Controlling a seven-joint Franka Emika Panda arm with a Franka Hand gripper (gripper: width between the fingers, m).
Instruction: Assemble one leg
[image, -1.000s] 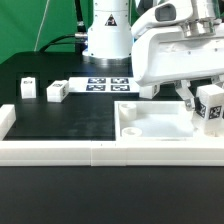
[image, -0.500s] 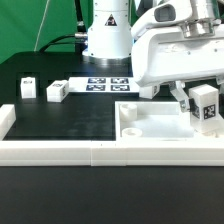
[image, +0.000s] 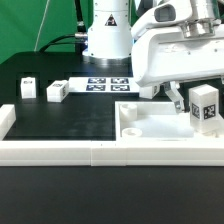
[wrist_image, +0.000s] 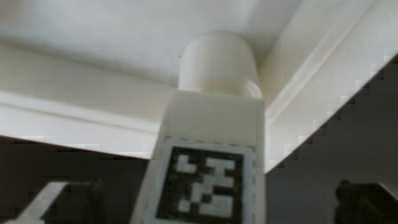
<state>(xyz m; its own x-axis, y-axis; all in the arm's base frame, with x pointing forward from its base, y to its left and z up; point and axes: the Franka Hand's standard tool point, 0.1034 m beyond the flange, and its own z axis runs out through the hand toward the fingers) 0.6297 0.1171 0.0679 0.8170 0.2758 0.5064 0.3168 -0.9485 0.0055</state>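
My gripper (image: 199, 96) is open around a leg (image: 205, 106), a small white peg with a black-and-white tag, at the exterior view's right. It stands on the large white square panel (image: 158, 124) near its right side. In the wrist view the leg (wrist_image: 214, 150) fills the middle between my dark fingers (wrist_image: 50, 200), and its square end sits on a round post at an inner corner of the panel's raised rim (wrist_image: 329, 60). Two more legs (image: 56, 91) (image: 27, 87) lie on the black table at the left.
The marker board (image: 105, 83) lies in front of the robot's base (image: 105, 35). Long white border rails (image: 60, 150) run across the table and along its left side. The black mat (image: 70, 115) lies between the rails and the panel.
The gripper has opened and let go of the leg on the panel. Nothing else has moved.
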